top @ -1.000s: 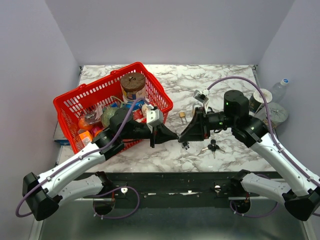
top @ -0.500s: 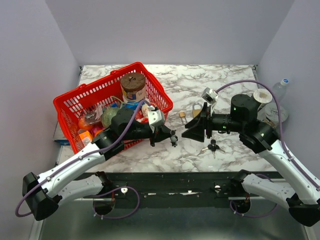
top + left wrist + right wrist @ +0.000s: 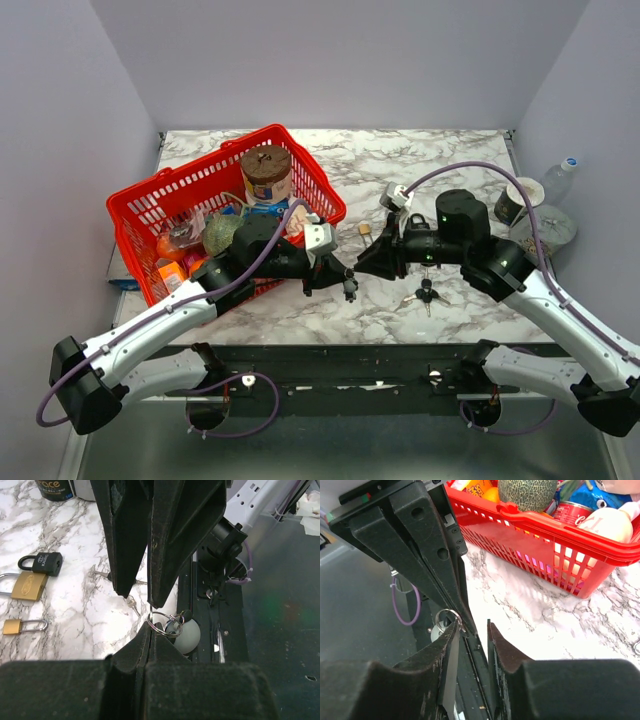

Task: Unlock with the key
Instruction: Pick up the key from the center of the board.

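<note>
My left gripper (image 3: 344,277) is shut on a metal key ring (image 3: 162,625), and a small grey rounded trinket hangs from it above the table's front edge. My right gripper (image 3: 367,265) faces it tip to tip with jaws apart (image 3: 472,627). The ring (image 3: 447,617) sits just beside its left finger (image 3: 447,655), and nothing shows between its jaws. Three padlocks lie on the marble: a black one (image 3: 42,562), a large brass one (image 3: 27,585) and a small brass one (image 3: 22,626). In the top view only the small brass padlock (image 3: 365,230) shows whole.
A red basket (image 3: 150,195) of groceries stands at the left behind my left arm. A second bunch of keys (image 3: 425,292) lies under my right arm. Cups and a bottle (image 3: 558,180) stand at the right edge. The dark frame rail (image 3: 330,355) runs below the table's front edge.
A second ago both grippers met at the key ring. The right one then opened and drew back to the right, leaving the key ring with the left. Now it has returned, jaws narrower.
</note>
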`<action>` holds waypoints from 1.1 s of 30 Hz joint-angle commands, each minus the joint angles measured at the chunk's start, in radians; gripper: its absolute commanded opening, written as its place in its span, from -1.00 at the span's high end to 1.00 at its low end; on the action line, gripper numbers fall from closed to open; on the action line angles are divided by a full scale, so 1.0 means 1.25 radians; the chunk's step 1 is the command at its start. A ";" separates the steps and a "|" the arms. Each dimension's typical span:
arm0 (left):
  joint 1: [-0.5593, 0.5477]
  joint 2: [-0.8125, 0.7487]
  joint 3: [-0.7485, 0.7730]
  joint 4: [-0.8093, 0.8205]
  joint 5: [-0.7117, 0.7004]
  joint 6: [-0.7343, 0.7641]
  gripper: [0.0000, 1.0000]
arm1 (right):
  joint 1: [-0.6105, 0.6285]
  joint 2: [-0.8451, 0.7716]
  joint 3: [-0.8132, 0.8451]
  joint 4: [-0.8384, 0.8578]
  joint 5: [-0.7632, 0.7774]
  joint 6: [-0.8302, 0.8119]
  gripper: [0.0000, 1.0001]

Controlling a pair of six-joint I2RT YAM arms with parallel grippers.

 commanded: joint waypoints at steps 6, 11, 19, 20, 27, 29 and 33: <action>-0.006 0.008 0.029 0.003 0.039 0.014 1.00 | 0.019 0.016 0.005 -0.028 0.026 -0.043 0.45; -0.006 0.014 0.030 0.001 0.042 0.013 1.00 | 0.026 0.026 0.012 -0.031 0.017 -0.049 0.53; -0.006 0.017 0.031 0.001 0.040 0.010 1.00 | 0.041 0.030 0.012 -0.052 0.021 -0.056 0.62; -0.006 0.017 0.031 0.002 0.038 0.010 1.00 | 0.041 0.030 0.010 -0.058 0.021 -0.057 0.65; -0.006 0.014 0.031 0.005 0.037 0.008 1.00 | 0.046 0.031 -0.002 -0.054 0.020 -0.056 0.92; -0.006 0.015 0.032 0.007 0.036 0.003 1.00 | 0.047 0.031 -0.003 -0.045 0.017 -0.054 0.99; -0.006 0.020 0.032 0.012 0.033 -0.009 1.00 | 0.050 0.025 -0.009 -0.021 0.028 -0.053 0.99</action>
